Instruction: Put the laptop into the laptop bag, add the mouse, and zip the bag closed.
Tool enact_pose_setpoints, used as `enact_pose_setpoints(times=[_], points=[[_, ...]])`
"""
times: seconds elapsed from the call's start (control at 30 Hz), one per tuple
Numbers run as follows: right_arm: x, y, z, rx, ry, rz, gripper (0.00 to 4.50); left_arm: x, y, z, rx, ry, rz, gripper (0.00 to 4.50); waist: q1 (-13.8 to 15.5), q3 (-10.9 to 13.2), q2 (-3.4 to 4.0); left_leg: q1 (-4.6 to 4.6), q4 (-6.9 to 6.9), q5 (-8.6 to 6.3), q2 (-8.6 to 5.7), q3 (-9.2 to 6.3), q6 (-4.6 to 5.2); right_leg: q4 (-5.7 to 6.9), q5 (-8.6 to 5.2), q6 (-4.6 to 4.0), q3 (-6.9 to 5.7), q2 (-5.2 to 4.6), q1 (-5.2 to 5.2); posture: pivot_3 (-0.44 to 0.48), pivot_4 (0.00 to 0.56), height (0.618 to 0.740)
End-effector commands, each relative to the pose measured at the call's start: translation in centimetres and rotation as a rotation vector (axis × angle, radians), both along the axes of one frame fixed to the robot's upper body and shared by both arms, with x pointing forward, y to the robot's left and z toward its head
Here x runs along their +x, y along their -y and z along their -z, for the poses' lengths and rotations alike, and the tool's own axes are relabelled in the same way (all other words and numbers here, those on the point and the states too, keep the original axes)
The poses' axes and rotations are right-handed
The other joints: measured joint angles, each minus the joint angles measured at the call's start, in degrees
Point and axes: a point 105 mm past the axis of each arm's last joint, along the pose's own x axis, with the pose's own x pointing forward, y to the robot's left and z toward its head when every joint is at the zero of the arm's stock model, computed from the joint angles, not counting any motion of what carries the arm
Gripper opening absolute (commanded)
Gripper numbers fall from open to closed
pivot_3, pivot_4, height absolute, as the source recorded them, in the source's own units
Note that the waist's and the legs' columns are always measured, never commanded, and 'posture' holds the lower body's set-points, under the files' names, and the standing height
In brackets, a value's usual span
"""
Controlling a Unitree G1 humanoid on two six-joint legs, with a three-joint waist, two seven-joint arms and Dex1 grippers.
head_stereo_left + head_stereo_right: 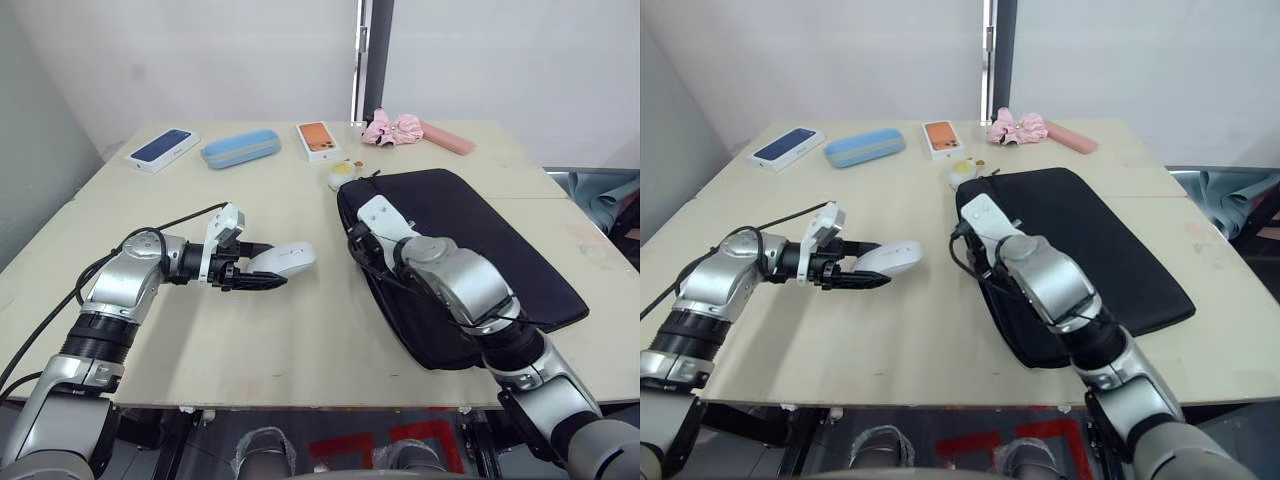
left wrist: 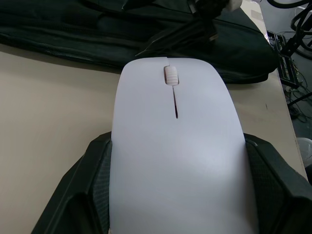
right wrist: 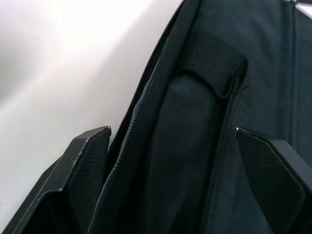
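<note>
While clamped — mouse [image 1: 283,259] between fingers [image 2: 92,170].

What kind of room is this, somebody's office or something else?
Probably a lab or test room, not an office: a bare plywood table against plain white walls, with a laptop bag, phone boxes and a mouse laid out like props.

1. The laptop bag [image 1: 470,250] lies on the table's [image 1: 250,330] right half
2. The mouse [image 1: 283,259] sits left of the bag, near it
3. Two phone boxes [image 1: 160,149] [image 1: 318,139] flank an oval case [image 1: 240,148] along the far edge
</note>
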Motion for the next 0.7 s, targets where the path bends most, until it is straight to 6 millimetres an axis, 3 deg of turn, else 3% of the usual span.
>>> enact_pose_setpoints(times=[0.03, 0.13, 0.17, 0.57, 0.7], points=[[0.8, 0.2, -0.8, -0.057, 0.074, 0.017, 4.25, 0.1, -0.1, -1.1, 0.002, 0.035, 0.014, 2.88, 0.0, 0.0, 0.0, 0.0, 0.0, 0.0, 0.0, 0.0, 0.0, 0.0, 0.0, 0.01, 0.0, 0.0, 0.0, 0.0, 0.15, 0.74], [1.0, 0.3, -0.5, -0.084, 0.079, 0.024, 4.25, -0.1, -0.1, -1.2, -0.004, 0.028, 0.019, 2.88, 0.0, 0.0, 0.0, 0.0, 0.0, 0.0, 0.0, 0.0, 0.0, 0.0, 0.03, 0.05, 0.0, 0.0, 0.0, 0.0, 0.15, 0.74], [0.9, 0.2, -0.5, -0.08, 0.078, 0.021, 4.01, -0.1, -0.1, -1.2, -0.004, 0.028, 0.02, 2.88, 0.0, 0.0, 0.0, 0.0, 0.0, 0.0, 0.0, 0.0, 0.0, 0.01, 0.03, 0.05, 0.0, 0.0, 0.0, 0.0, 0.15, 0.74], [0.9, 0.0, -1.7, -0.066, 0.104, 0.0, 0.07, 0.3, 0.3, -1.4, -0.016, 0.039, 0.024, 2.88, 0.2, 0.0, 0.0, 0.0, 0.19, 0.0, -0.01, -0.03, 0.0, 0.2, -0.01, -0.03, 0.02, -0.02, 0.01, 0.0, 0.15, 0.74], [1.2, 1.2, -4.0, -0.047, 0.159, 0.042, 0.03, 0.3, 0.7, -1.5, -0.018, 0.046, 0.034, 2.88, 0.2, 0.0, 0.0, 0.01, 0.27, 0.0, -0.01, -0.06, 0.0, 0.32, -0.02, -0.04, 0.02, -0.04, 0.0, 0.0, 0.15, 0.74]])
